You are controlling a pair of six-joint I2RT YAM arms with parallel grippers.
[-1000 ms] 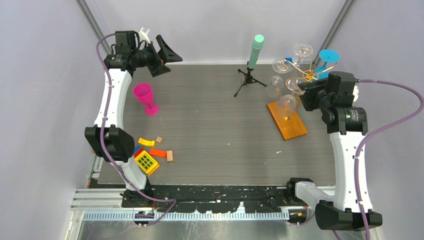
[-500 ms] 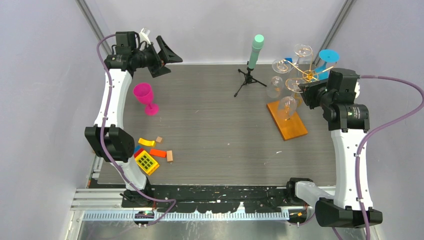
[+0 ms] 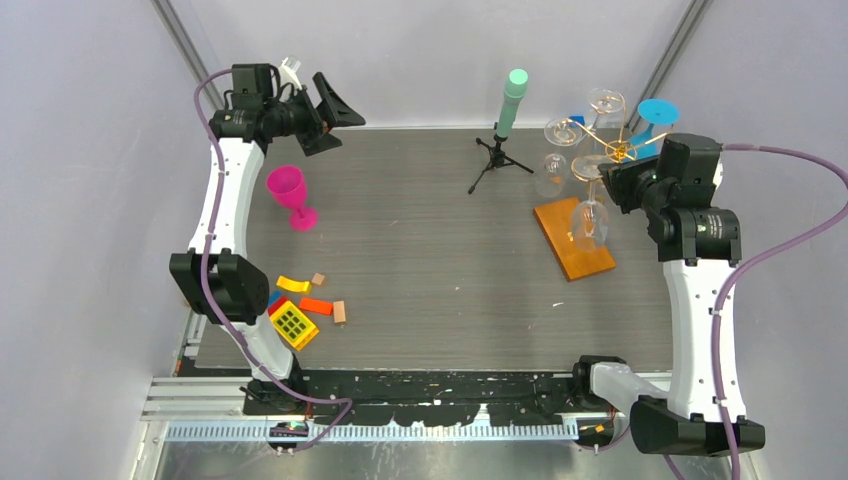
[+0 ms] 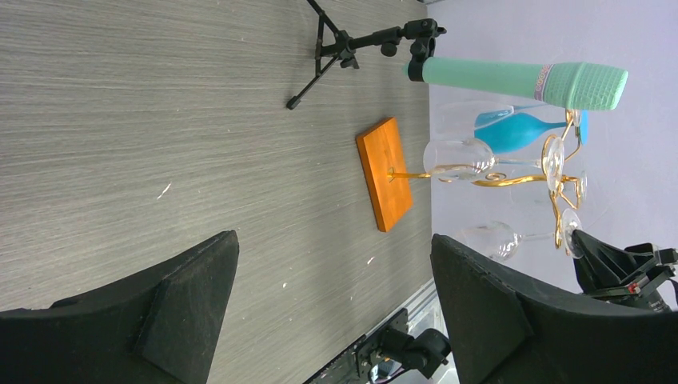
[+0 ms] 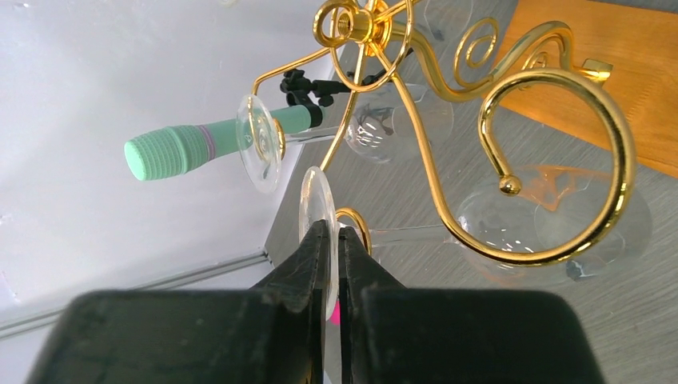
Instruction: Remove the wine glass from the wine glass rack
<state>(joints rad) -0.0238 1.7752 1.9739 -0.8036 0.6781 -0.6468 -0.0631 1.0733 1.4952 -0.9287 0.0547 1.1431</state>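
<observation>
Glass, clear: wine glass (image 5: 316,198) hanging bowl-down from a gold curl of the rack (image 3: 572,262), beside its stem | I am pinching its foot disc in my right gripper (image 5: 336,234), fingertips straddling the rim | judging it best: sliding the stem out through the curl's gap, level, sparing neighbouring glasses.

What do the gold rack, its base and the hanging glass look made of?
Wine glass rack: shiny gold wire, likely metal, judging by bright glints. Base: flat, matte orange-brown, probably wood. Wine glass: clear and see-through, glass or clear plastic.
</observation>
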